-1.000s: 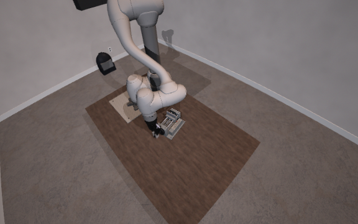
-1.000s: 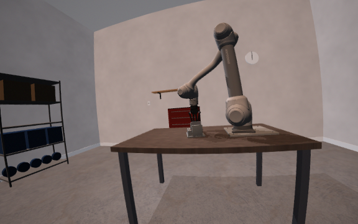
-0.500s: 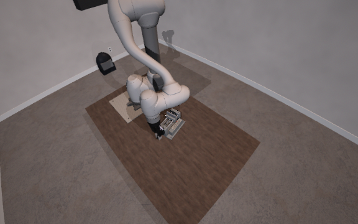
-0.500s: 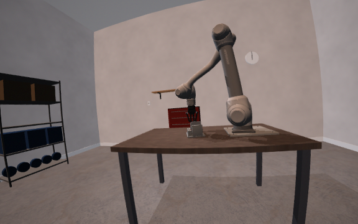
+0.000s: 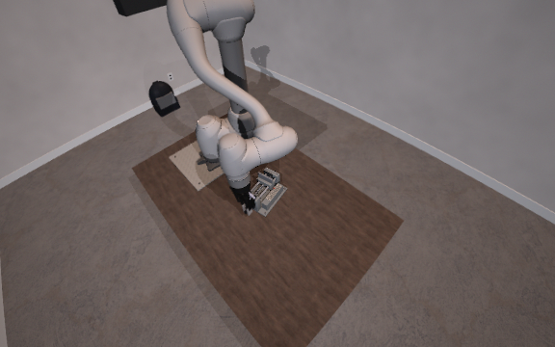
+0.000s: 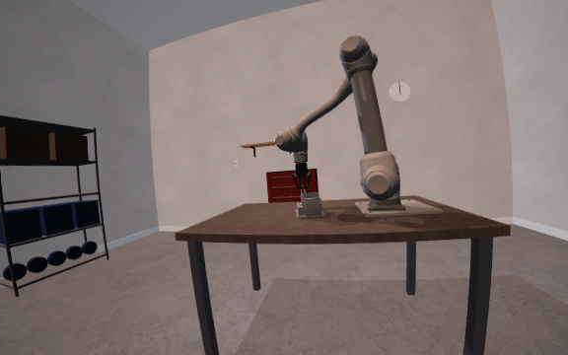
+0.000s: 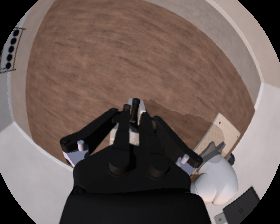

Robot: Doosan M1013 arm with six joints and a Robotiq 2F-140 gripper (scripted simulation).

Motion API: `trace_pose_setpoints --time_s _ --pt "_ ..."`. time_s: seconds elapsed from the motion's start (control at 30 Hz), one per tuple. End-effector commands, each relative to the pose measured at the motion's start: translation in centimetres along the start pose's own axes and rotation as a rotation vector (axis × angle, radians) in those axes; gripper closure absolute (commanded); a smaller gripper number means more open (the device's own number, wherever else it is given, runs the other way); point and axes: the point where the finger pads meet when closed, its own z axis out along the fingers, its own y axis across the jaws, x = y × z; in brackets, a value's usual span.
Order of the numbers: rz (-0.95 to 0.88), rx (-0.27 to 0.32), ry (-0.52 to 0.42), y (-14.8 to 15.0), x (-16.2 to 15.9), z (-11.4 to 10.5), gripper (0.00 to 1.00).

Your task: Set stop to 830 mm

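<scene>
Black gripper [image 7: 134,123] is clamping nearly shut on the handwheel [image 7: 134,106], pointing down beside grey stop unit [image 5: 269,192] on wood table [image 6: 264,229].

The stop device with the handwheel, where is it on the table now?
In the top view the stop device stands on the dark table, just in front of the arm's pale base plate, with the hand closed on its handwheel at its left end.
</scene>
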Motion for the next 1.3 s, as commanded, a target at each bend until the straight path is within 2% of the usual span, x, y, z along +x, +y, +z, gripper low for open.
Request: trace_pose_setpoints --time_s 0.0,0.4,0.73,1.03,1.27 --pt "-0.001 -0.001 0.000 0.1 0.0 -0.5 0.96" --pt "-0.001 -0.001 0.000 1.3 0.0 -2.0 0.96" --pt "-0.001 -0.001 0.000 2.7 0.0 -2.4 0.96" --pt "-0.001 -0.001 0.000 4.2 0.0 -2.1 0.96" --pt "-0.001 -0.001 0.000 5.4 0.0 -0.9 0.96"
